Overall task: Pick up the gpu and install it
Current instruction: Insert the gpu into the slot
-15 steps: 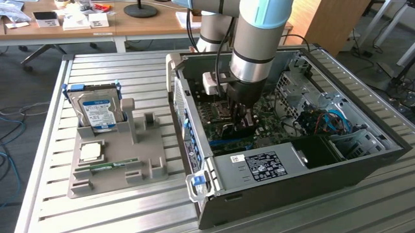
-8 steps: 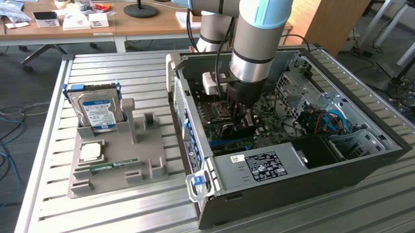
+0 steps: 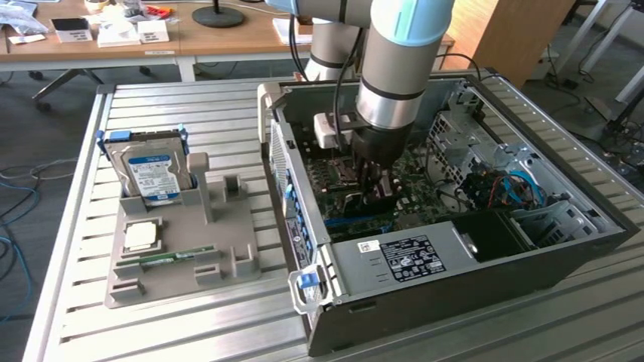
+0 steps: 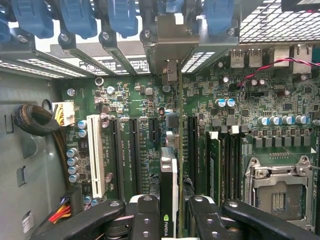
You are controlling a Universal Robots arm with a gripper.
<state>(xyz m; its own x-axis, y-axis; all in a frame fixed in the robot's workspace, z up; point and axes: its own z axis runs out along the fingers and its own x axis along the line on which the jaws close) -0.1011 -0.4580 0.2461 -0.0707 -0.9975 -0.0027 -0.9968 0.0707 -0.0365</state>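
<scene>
Wrist view shows our end effector (image 4: 172,212) clamped on the gpu (image 4: 169,192), which we hold on edge just above the motherboard (image 4: 150,105), in line with the black slots and the metal bracket (image 4: 175,42) at the case's rear wall. From the exterior view, our arm (image 3: 397,68) reaches down into the open computer case (image 3: 563,249) on the worktop (image 3: 201,113); a hard drive (image 3: 151,175) stands in the grey holder (image 3: 186,256) near the worktop's edge at the exterior view's left.

Arm (image 3: 403,53) vertical, wrist pointing down; pincer (image 4: 172,210) fingers (image 4: 145,215) clamped on thin card edge.
</scene>
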